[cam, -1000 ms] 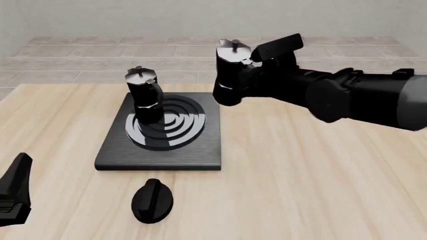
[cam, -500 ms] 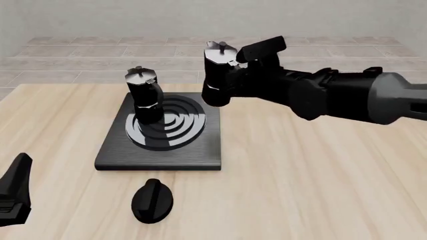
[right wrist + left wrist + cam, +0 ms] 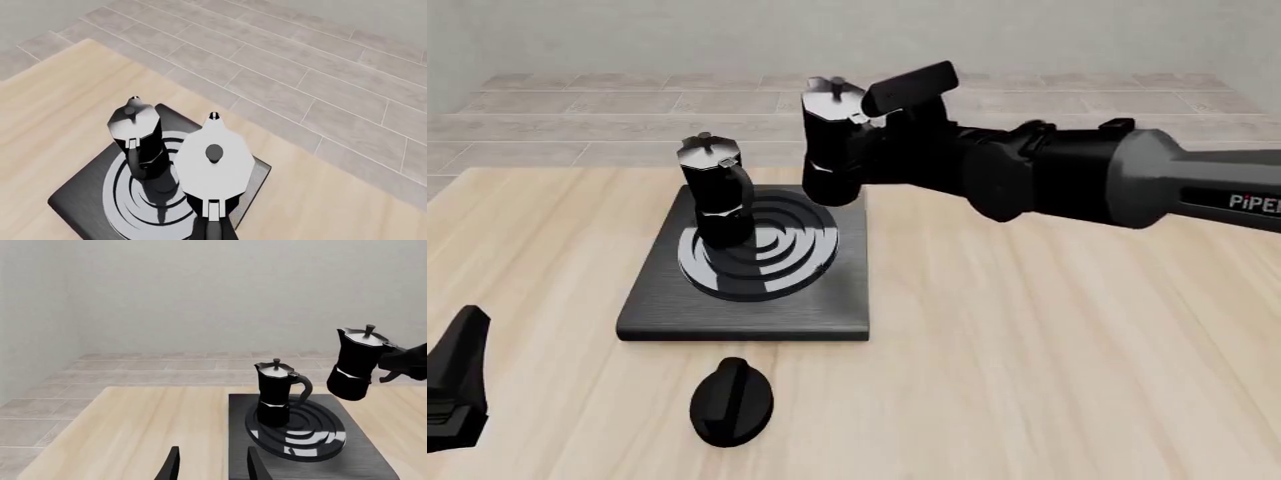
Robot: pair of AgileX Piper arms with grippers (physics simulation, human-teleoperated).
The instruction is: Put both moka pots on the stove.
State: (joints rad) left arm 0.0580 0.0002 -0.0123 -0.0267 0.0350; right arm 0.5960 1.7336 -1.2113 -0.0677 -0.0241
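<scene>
Left tool [image 3: 457,385]: parked low at my near-left corner of the bench [image 3: 1068,360], well clear of the action; in its wrist view the two fingertips [image 3: 172,467] stand apart with nothing between them, so it's open and idle.

Knob [image 3: 733,400]: black teardrop piece lying on the bench just in front of the stove (not my business for this task).

Stove [image 3: 654,300]: flat black slab with silver burner rings, sitting left of centre.

First moka pot [image 3: 717,195]: upright on the burner rings, towards their left-rear part, handle curving away to one side in the left wrist view. That one's home, I'd say.

Second moka pot [image 3: 833,150]: in the air, hanging over the stove's far-right corner, tilted a touch, base above the slab and not touching it.

Right tool [image 3: 888,125]: reaching in from the right, closed on the second pot at its handle side; I can't make out exactly how the fingers sit because pot and tool are both black.

Handling: rigid, faceted body, looks hard and fairly slick, top-heavy when carried by the handle, so I expect it to swing.

Next, in my judgement: lower it onto free ring space beside the first pot without bumping it.
</scene>
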